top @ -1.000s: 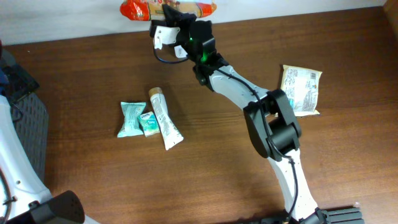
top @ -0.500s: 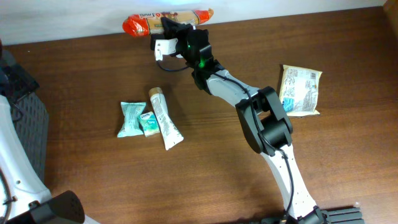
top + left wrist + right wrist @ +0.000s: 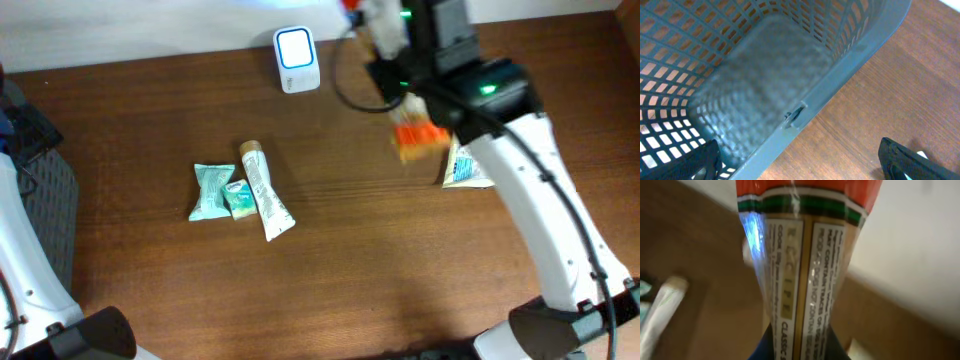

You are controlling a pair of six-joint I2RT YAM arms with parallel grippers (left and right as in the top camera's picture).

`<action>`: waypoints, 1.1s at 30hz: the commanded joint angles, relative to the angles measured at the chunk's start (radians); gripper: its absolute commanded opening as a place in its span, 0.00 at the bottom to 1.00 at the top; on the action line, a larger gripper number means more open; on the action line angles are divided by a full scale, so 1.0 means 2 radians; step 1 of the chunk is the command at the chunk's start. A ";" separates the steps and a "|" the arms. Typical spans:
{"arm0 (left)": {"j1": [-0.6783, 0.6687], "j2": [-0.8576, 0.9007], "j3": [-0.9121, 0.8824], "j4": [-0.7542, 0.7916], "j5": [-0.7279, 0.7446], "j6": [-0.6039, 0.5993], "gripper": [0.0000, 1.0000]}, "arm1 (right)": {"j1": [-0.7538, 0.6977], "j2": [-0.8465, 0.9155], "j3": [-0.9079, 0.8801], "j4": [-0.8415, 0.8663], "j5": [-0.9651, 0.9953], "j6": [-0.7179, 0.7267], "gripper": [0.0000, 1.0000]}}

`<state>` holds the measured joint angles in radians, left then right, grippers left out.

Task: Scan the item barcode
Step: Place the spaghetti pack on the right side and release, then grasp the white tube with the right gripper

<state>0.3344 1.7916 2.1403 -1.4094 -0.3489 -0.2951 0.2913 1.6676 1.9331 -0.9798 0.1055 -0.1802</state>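
Right jaws: clamped | orange packet (image 3: 805, 255): pinched between them

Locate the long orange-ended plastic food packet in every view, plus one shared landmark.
Overhead: orange-ended food packet, upper right of centre.
Left wrist: not in it.
Right wrist: packet fills the centre.
Shared landmark: white tube with tan cap, overhead centre-left; tube at right wrist's left edge.

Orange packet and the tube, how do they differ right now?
The orange packet is clamped in the right gripper, while the tube lies loose on the table.
The orange packet is orange with a gold printed label, while the tube is white with a tan cap.
The orange packet is held above another packet at the right, while the tube lies beside teal packets at the left.
Both are long, narrow packaged items.
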 commanded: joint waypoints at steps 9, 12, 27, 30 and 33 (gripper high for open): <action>0.001 -0.002 0.004 0.001 -0.003 -0.001 0.99 | -0.262 0.119 -0.116 0.002 -0.122 0.160 0.04; 0.001 -0.002 0.004 0.001 -0.003 -0.001 0.99 | -0.284 0.158 -0.121 0.020 -0.136 0.160 0.15; 0.001 -0.002 0.004 0.001 -0.003 -0.002 0.99 | -0.050 0.186 -0.007 -0.006 -0.270 0.005 0.81; 0.001 -0.002 0.004 0.001 -0.003 -0.002 0.99 | 0.011 0.238 -0.007 0.051 -0.277 -0.017 0.87; 0.001 -0.002 0.004 0.001 -0.003 -0.002 0.99 | 0.034 0.294 -0.007 0.083 -0.366 -0.026 0.86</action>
<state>0.3344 1.7916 2.1403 -1.4094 -0.3489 -0.2951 0.3458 2.1895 1.9079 -0.8368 -0.4778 -0.1997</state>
